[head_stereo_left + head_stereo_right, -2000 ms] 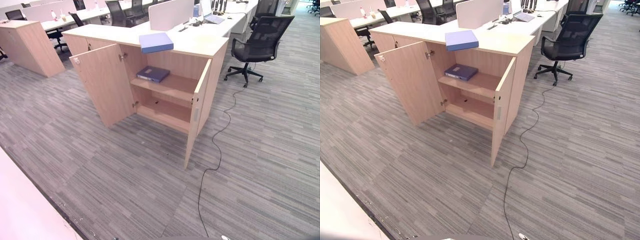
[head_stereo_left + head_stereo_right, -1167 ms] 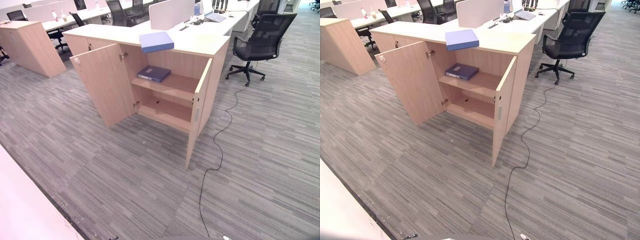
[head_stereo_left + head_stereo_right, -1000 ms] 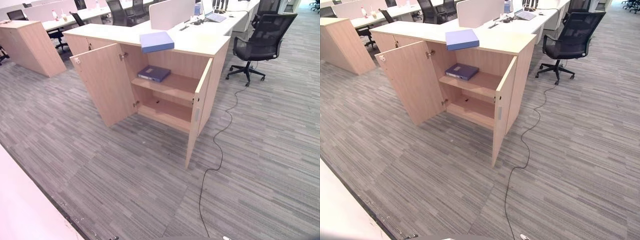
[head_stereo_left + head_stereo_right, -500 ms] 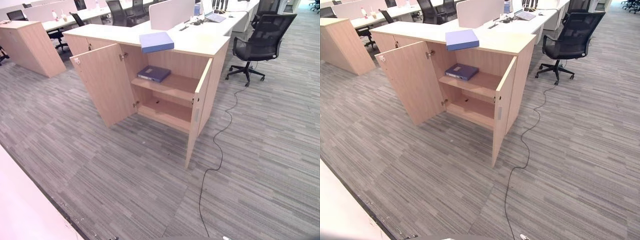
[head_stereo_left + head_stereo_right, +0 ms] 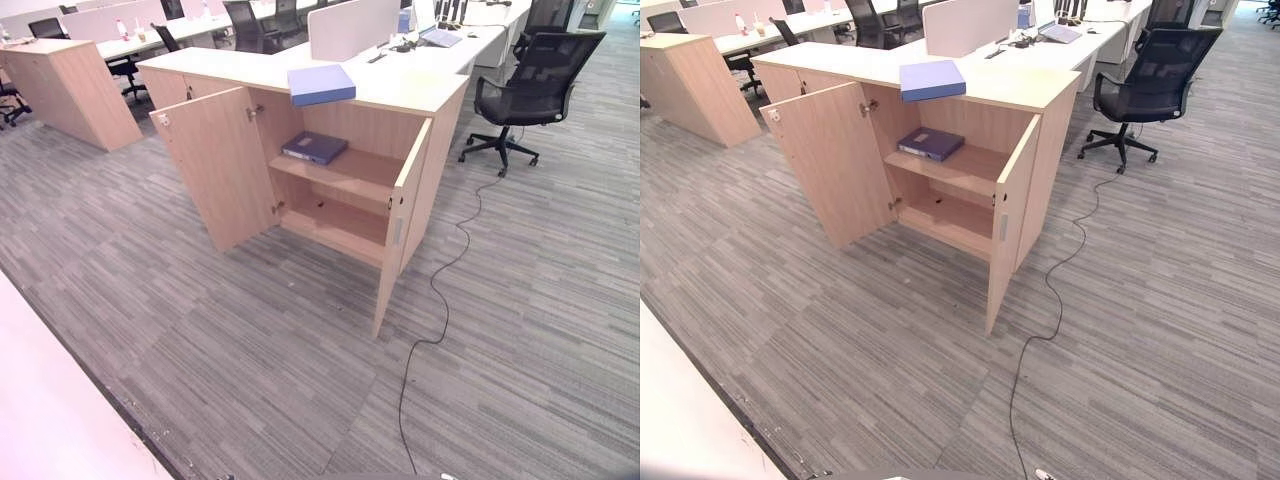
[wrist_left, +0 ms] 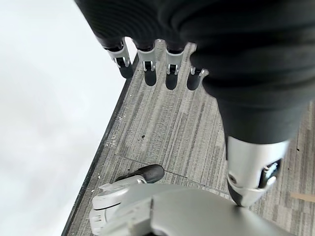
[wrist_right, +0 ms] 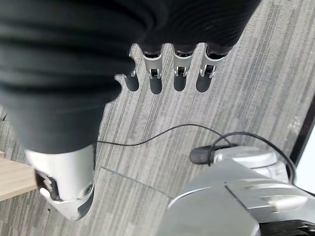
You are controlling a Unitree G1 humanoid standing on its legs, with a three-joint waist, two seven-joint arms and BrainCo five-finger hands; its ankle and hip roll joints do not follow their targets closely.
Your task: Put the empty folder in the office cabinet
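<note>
A light wooden office cabinet point(image 5: 436, 140) stands ahead with both doors swung open, the left door point(image 5: 215, 165) wide and the right door point(image 5: 400, 235) pointing toward me. On its top lies a light blue folder point(image 5: 321, 84). A darker blue folder point(image 5: 314, 148) rests flat on the upper shelf, at the left. My left hand point(image 6: 146, 66) hangs over the carpet with straight fingers and nothing in it. The right hand point(image 7: 180, 73) also hangs over the carpet, fingers relaxed and holding nothing.
A black office chair point(image 5: 535, 85) stands right of the cabinet. Desks with a white partition point(image 5: 350, 25) run behind it. Another wooden cabinet point(image 5: 70, 90) stands at the far left. A white surface point(image 5: 50, 400) borders the carpet at the lower left.
The whole picture has shifted slightly, so the camera moved. The folders and cabinet doors stand as before.
</note>
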